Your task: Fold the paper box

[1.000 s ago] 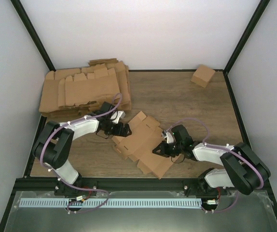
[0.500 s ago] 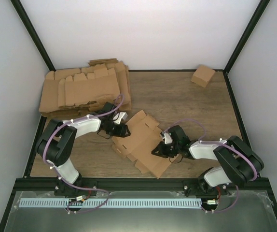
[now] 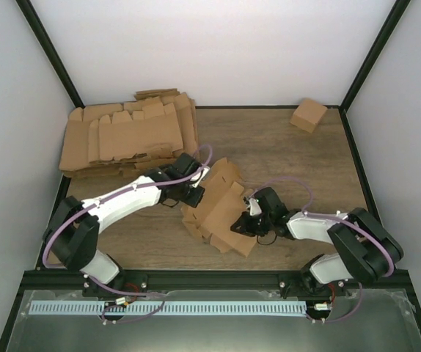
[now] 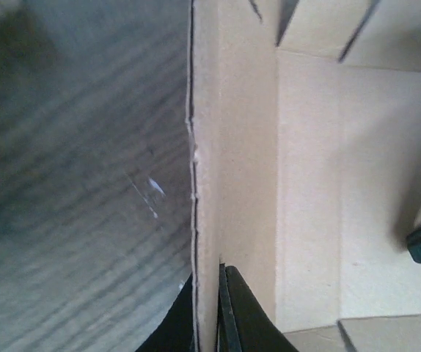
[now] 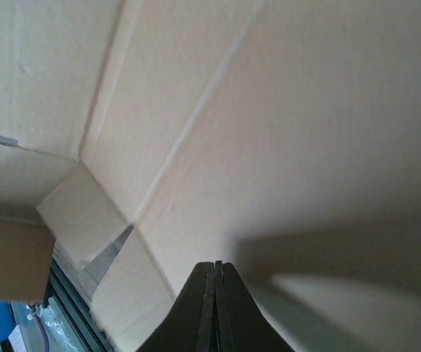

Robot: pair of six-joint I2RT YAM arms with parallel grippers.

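Two end effectors meet at one sheet of cardboard near the middle of the worktop [image 3: 284, 158]. The paper box [image 3: 214, 209] is a notched brown blank, partly folded, with its far panels tilted up along the creases and its near flaps lying on the wood.

The left end effector [image 4: 209, 274] is clamped on the blank's far-left edge. In the left wrist view its dark fingers [image 4: 243, 317] sit on either side of the thin cardboard edge, with wood grain to the left of it.

The right end effector [image 5: 215, 267] is at the blank's right side. Its fingers are pressed together with nothing seen between them, and their tip points at a pale creased panel. Whether the tip touches that panel cannot be told.

A small cube-like carton [image 3: 308, 115] stands closed in the far right corner, well apart from both arms, and its contents are hidden.

A thick pile of cardboard blanks [image 3: 122, 136] fills the far left, just behind the left arm [image 3: 122, 202], which reaches past the pile's near edge to the blank. A purple cable [image 3: 287, 183] loops above the right forearm.
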